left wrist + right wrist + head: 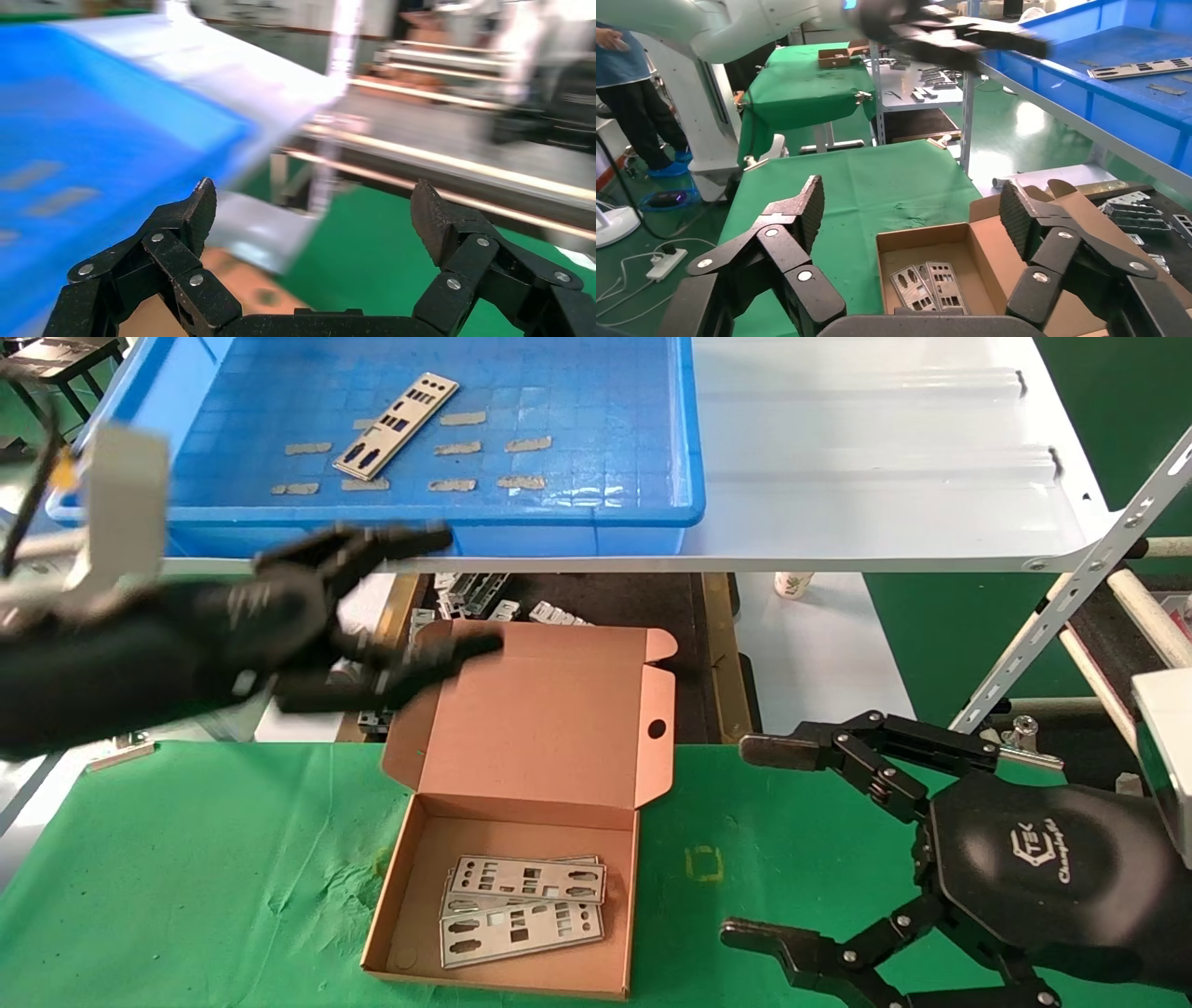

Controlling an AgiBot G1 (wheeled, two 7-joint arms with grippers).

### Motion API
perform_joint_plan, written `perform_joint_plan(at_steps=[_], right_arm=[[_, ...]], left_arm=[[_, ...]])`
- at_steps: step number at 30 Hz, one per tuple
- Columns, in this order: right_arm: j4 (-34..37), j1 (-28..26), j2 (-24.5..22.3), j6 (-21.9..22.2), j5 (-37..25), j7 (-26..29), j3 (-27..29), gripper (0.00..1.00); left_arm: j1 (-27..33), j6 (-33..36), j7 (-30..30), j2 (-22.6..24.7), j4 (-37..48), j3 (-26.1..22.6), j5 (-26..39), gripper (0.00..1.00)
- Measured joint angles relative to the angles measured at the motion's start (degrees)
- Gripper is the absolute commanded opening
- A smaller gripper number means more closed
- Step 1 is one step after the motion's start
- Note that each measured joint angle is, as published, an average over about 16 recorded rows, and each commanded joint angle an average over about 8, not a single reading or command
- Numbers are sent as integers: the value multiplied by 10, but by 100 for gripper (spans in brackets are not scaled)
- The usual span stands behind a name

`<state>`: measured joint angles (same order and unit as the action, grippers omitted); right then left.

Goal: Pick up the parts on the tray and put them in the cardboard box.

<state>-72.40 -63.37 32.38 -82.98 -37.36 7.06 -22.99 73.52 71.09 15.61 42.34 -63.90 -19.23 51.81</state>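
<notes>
part (396, 426) flat on tray (596, 514) | left end effector (438, 593) raised, spread, empty

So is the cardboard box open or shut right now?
Open. The cardboard box has its lid folded back and standing up, side flaps out, and silver parts lie exposed on its floor.

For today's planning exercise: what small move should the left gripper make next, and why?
Probably reach forward over the tray rim and down toward the one part lying there. The left gripper is open and empty, between the box and the tray; the box already holds several plates.
</notes>
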Motion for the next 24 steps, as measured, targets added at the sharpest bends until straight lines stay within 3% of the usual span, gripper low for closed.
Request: perform_joint_plan(at_steps=[15, 24], right_arm=[[0, 0, 0, 0, 0, 0, 0, 0], [0, 0, 0, 0, 0, 0, 0, 0]], left_arm=[[257, -107, -38, 138, 320, -79, 183, 100], [345, -177, -84, 198, 493, -106, 240, 100]])
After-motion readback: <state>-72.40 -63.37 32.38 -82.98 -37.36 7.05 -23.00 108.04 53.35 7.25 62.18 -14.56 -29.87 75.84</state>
